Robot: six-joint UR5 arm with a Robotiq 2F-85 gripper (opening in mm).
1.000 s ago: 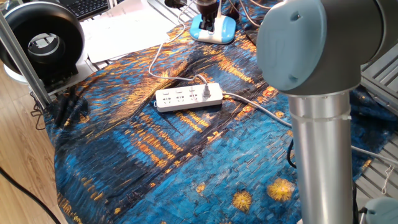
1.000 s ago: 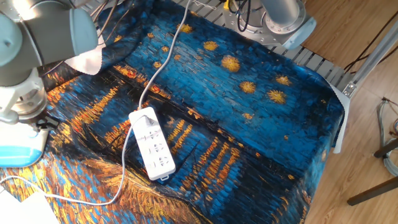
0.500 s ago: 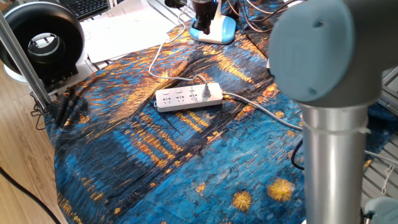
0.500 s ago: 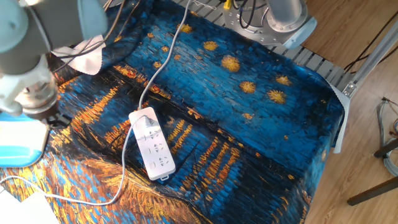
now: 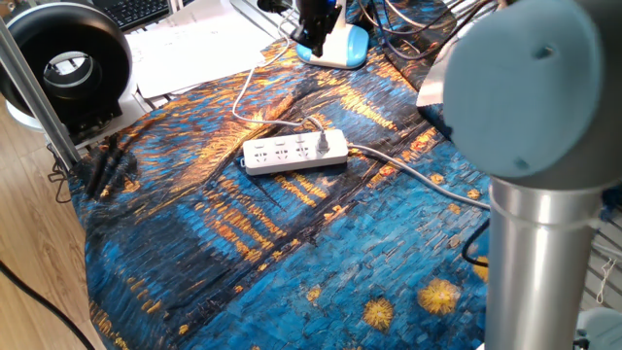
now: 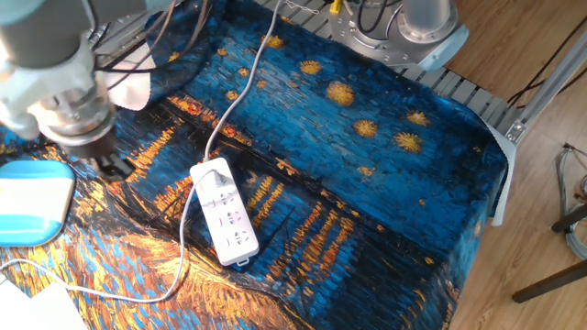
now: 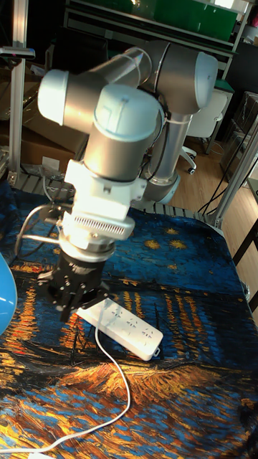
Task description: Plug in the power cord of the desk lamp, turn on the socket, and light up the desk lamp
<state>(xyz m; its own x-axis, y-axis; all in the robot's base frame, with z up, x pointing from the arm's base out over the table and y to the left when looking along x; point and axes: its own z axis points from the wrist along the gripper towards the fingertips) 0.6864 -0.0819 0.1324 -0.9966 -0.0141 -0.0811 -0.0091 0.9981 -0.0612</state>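
Note:
The socket [image 5: 294, 153] is a white power strip lying on the blue-and-orange cloth, also seen in the other fixed view [image 6: 225, 213] and the tall view [image 7: 125, 326]. The power cord [image 5: 255, 83] runs from the desk lamp to its small white plug [image 5: 318, 144], which sits in an outlet of the strip. The desk lamp [image 5: 342, 44] shows its light-blue base [image 6: 32, 188]; its stem is hidden behind the arm. My gripper [image 6: 112, 165] hangs low over the cloth between lamp base and strip [image 7: 75, 292], fingers together, holding nothing.
A thicker grey-white cable [image 5: 408, 173] leaves the strip toward the robot base [image 6: 413, 27]. A black ring-shaped device [image 5: 68, 63], papers [image 5: 194, 49] and a keyboard [image 5: 136, 10] lie beyond the cloth. My arm's elbow [image 5: 525, 87] fills the right foreground. Black cables [image 5: 408, 15] trail near the lamp.
The gripper has come off the lamp base and moved sideways toward the power strip. The elbow has swung along with it. Strip, plug and lamp base stay in place.

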